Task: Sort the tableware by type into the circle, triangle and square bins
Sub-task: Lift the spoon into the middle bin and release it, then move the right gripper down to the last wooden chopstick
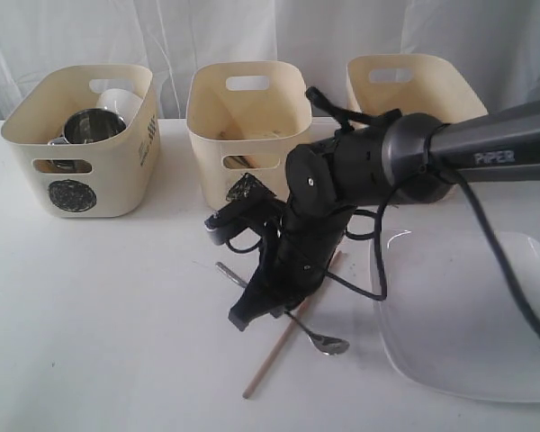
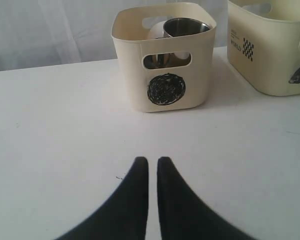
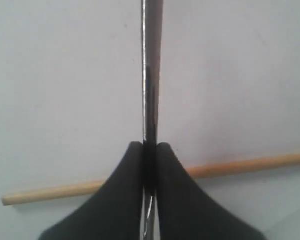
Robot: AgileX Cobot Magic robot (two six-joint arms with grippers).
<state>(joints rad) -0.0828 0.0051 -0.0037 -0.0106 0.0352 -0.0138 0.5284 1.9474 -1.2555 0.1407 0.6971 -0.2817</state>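
My right gripper [image 1: 250, 310] reaches across the middle of the table and is shut on the thin handle of the steel spoon [image 1: 328, 345]. In the right wrist view the handle [image 3: 151, 75] runs straight out from between the fingertips of that gripper [image 3: 150, 147]. One wooden chopstick [image 1: 274, 355] lies slantwise under the spoon, and it crosses behind the fingers [image 3: 240, 166]. The circle bin [image 1: 81, 135] holds a steel mug [image 1: 92, 124] and a white bowl [image 1: 117, 97]. The large white plate [image 1: 468, 315] lies at the right. My left gripper [image 2: 152, 162] is shut on nothing.
The triangle bin [image 1: 247, 117] stands in the middle at the back, with something pale inside. The third bin [image 1: 405, 85] is at the back right; the arm hides its mark. The left wrist view shows the circle bin [image 2: 165, 60] ahead and the triangle bin [image 2: 270, 50] beside it.
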